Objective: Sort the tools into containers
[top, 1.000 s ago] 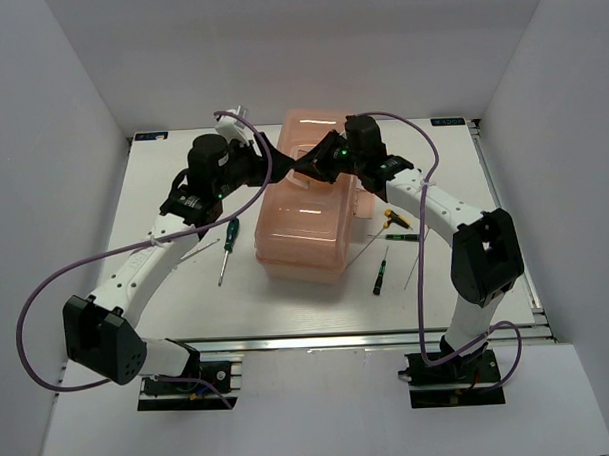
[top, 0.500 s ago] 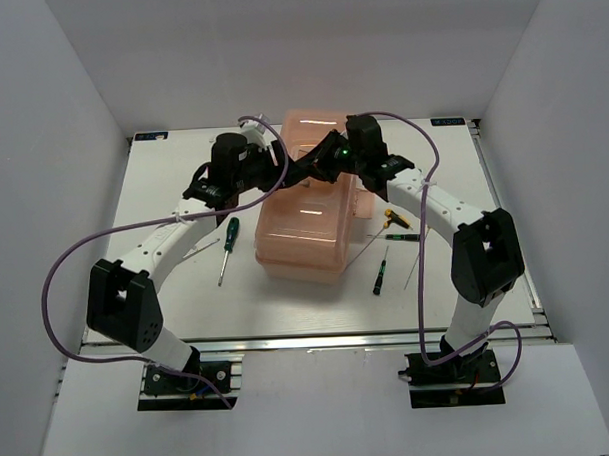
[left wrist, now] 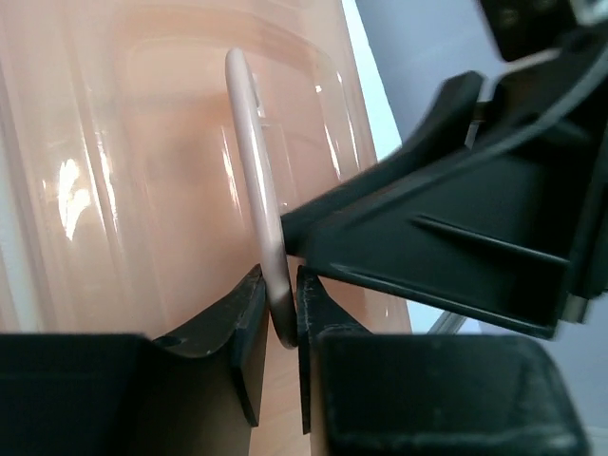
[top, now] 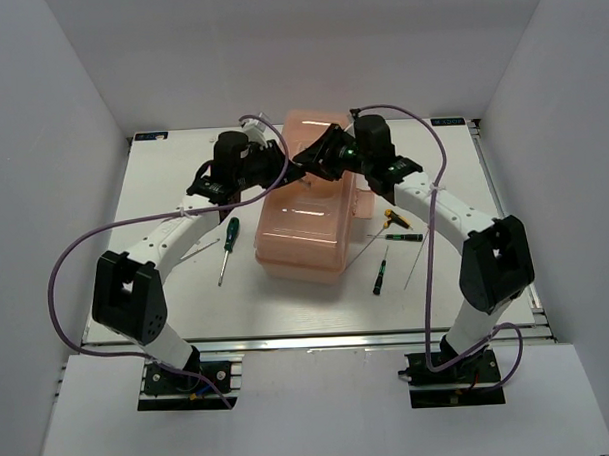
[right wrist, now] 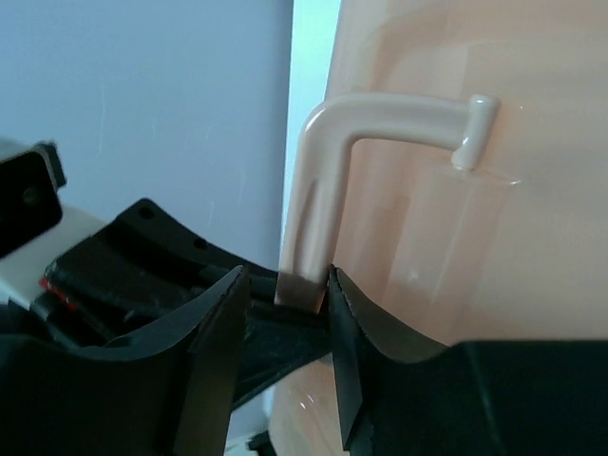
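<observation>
Toolbox: the pink toolbox (top: 304, 223) stands mid-table with its lid down, so no compartment can be reached yet.
Left gripper: the left gripper (left wrist: 277, 313) is clamped on the lid handle (left wrist: 249, 152), one finger pressed to each side.
Right gripper: the right gripper (right wrist: 285, 285) straddles the same handle with its jaws apart, and a gap shows on one side.
Tools: a green screwdriver (top: 231, 231) lies left of the box, and a yellow-black screwdriver (top: 394, 219) and a black-green screwdriver (top: 381, 273) lie right of it, all on the table (top: 287, 309).
Done: nothing sorted, as far as can be seen.
Left to do: probably raise the lid, then put every tool into its compartment.
</observation>
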Robot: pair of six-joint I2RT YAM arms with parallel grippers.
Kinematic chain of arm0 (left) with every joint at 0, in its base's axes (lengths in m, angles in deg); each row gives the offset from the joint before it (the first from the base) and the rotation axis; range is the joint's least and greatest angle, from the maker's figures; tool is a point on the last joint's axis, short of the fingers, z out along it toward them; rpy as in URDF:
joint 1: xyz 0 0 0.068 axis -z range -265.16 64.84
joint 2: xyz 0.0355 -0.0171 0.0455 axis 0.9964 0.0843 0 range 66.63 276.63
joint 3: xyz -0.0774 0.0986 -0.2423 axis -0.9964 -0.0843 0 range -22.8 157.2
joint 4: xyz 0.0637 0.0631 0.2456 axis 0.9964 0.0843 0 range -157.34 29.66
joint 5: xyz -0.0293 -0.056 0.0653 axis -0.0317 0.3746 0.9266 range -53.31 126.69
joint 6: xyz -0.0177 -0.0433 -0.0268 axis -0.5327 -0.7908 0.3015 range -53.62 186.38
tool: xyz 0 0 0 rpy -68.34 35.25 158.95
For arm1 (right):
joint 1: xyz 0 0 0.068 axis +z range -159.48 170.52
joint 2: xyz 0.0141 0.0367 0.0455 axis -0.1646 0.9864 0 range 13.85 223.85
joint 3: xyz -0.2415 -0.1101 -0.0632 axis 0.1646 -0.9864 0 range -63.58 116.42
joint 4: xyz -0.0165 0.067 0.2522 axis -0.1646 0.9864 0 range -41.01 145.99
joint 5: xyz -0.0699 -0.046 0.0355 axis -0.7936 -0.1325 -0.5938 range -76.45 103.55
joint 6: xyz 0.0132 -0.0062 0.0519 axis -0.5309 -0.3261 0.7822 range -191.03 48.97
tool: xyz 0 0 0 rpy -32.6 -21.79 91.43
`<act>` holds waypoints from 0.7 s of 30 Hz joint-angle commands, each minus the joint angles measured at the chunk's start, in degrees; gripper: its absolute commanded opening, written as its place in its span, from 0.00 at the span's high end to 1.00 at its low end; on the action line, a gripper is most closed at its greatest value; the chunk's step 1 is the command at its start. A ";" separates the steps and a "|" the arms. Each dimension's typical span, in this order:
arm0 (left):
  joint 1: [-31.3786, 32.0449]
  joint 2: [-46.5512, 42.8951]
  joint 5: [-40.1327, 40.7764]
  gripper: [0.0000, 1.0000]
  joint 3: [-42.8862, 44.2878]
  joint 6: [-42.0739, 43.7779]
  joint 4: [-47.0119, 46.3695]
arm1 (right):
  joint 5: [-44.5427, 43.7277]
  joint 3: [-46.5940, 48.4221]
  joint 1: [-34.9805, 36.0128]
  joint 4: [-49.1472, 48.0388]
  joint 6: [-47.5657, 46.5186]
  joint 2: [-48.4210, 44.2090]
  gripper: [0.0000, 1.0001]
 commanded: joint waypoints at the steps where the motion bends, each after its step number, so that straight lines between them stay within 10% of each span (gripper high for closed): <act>1: 0.61 2.86 -1.66 0.75 0.35 -1.71 -0.24 | -2.89 -0.52 -1.97 -5.47 -8.30 -6.96 0.55; 12: 0.52 6.04 5.36 0.98 6.95 -2.24 5.73 | -2.65 -6.75 -22.60 6.56 -34.49 -15.24 0.48; 21: -5.72 -0.30 -1.48 1.00 5.27 -17.25 -11.49 | 13.34 -17.48 -29.58 11.68 -48.48 -13.22 0.32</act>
